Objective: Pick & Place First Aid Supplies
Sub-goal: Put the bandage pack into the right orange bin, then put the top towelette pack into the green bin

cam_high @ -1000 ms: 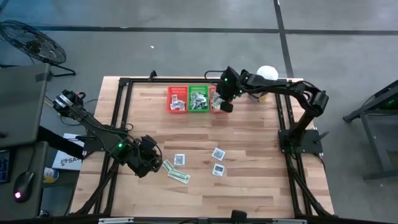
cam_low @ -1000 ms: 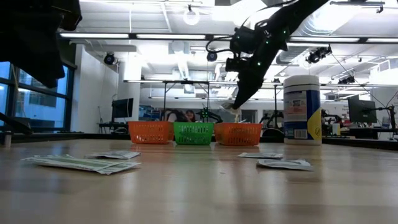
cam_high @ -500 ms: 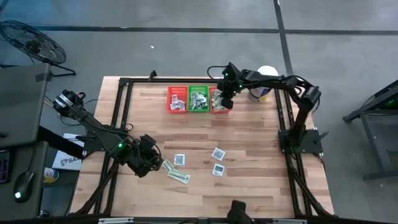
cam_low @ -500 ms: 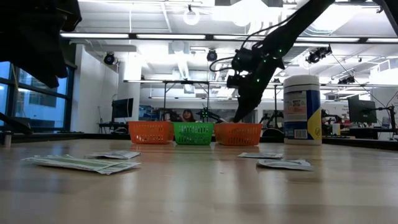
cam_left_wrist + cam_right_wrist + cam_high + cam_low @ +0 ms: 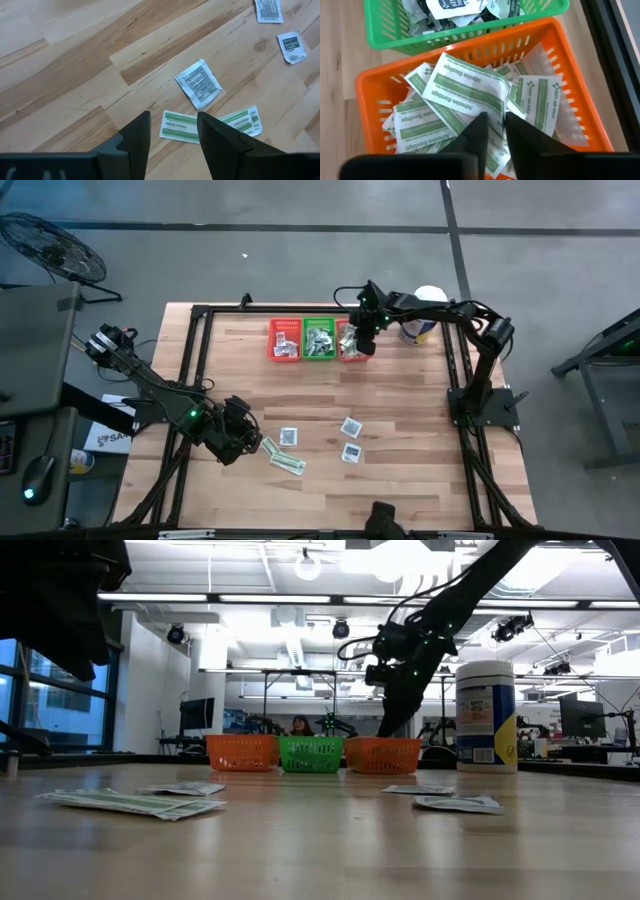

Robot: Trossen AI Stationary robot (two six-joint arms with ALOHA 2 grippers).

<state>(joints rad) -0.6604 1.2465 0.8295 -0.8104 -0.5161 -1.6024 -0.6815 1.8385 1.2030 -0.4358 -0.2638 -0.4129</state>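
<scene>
My right gripper [image 5: 496, 134] hangs inside the orange basket [image 5: 592, 127] at the table's far edge, its fingers a narrow gap apart. Below its tips a green-and-white strip packet [image 5: 462, 90] lies on top of a pile of the same strips. My left gripper [image 5: 172, 132] hovers open near the front left, over another strip packet [image 5: 182, 127] lying flat on the wood. A squarish white packet [image 5: 198, 82] lies beside that strip. Two more square packets [image 5: 350, 426] [image 5: 351, 452] lie near the table's middle. My right gripper comes slanting down from above, and its fingertips [image 5: 479, 131] stand right at the near end of the top strip packet [image 5: 492, 117]. I cannot tell whether they touch it. The packet lies on the pile in the basket.
A green basket [image 5: 320, 338] and a red basket [image 5: 285, 340] stand in a row to the left of the orange one [image 5: 348, 348]. A big white tub [image 5: 485, 715] stands at the far right, close behind my right arm. A black frame rail runs along the table's edges.
My right gripper has gone down into the orange basket, shifting a little toward the far edge. The strip packet that hung below its fingers has sunk below the basket's rim in the low view.
</scene>
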